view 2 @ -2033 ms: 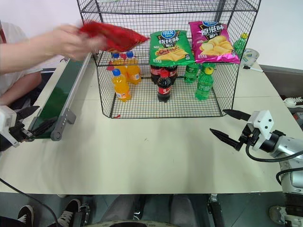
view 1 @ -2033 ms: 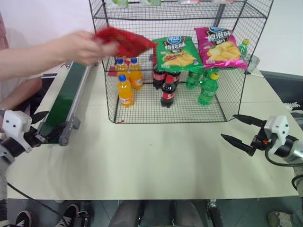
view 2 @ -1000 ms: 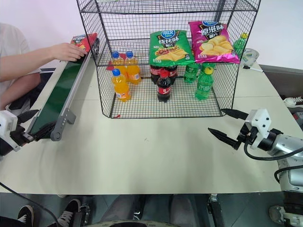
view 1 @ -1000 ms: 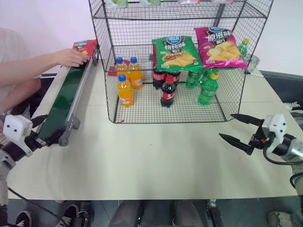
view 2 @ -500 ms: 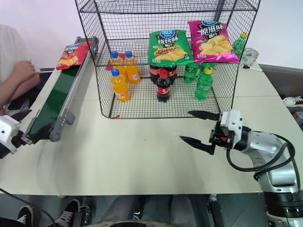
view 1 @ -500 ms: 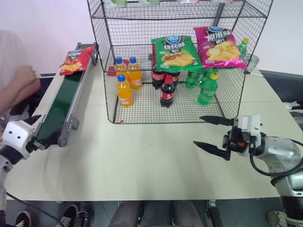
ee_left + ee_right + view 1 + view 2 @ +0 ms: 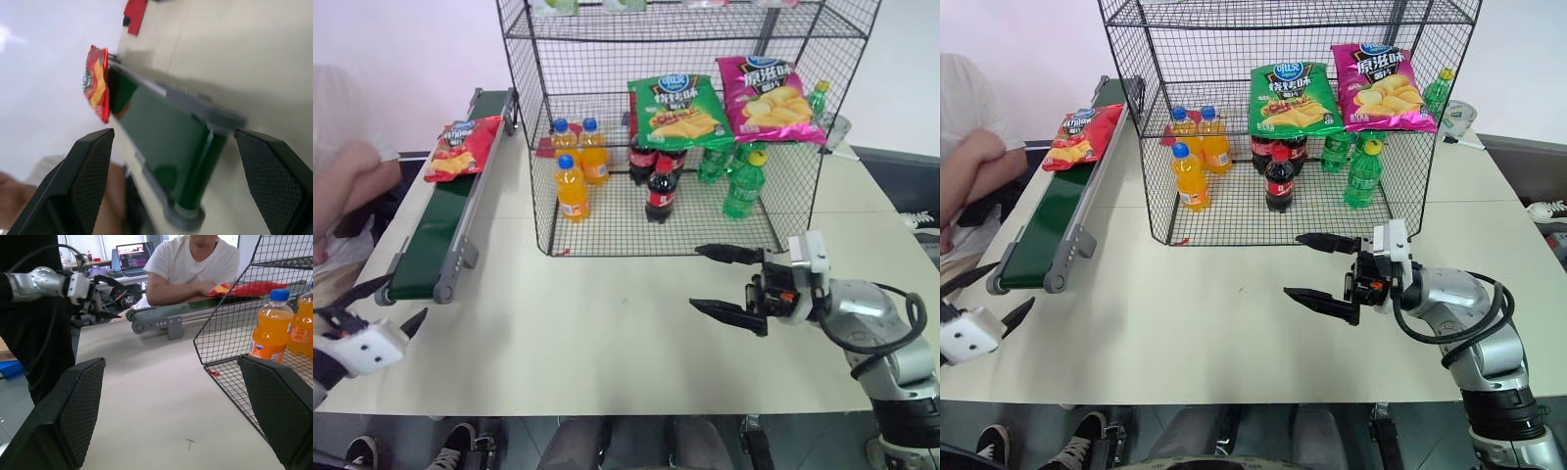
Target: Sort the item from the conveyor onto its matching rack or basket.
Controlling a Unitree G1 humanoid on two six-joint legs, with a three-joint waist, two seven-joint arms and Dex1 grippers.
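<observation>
The item, a red chip bag (image 7: 462, 147), lies on the far half of the conveyor (image 7: 438, 220), a dark green belt along the table's left side. My left gripper (image 7: 384, 305) hovers open and empty just short of the belt's near end, pointing along it. In the left wrist view the red bag (image 7: 97, 83) lies far up the belt (image 7: 161, 132). My right gripper (image 7: 697, 277) is open and empty, pointing left over the table before the rack (image 7: 656, 253), a tall black wire-mesh shelf unit.
In the rack, a green bag (image 7: 675, 110) and a pink bag (image 7: 769, 98) lie on the middle tier. Orange bottles (image 7: 573, 186), cola bottles (image 7: 661, 191) and green bottles (image 7: 742, 184) stand below. A person (image 7: 342, 166) sits left of the belt.
The person laid the red bag on the belt's far end and drew the hand back; the bag has ridden nearer. My right gripper swung left before the rack. My left gripper pulled back and rolled.
</observation>
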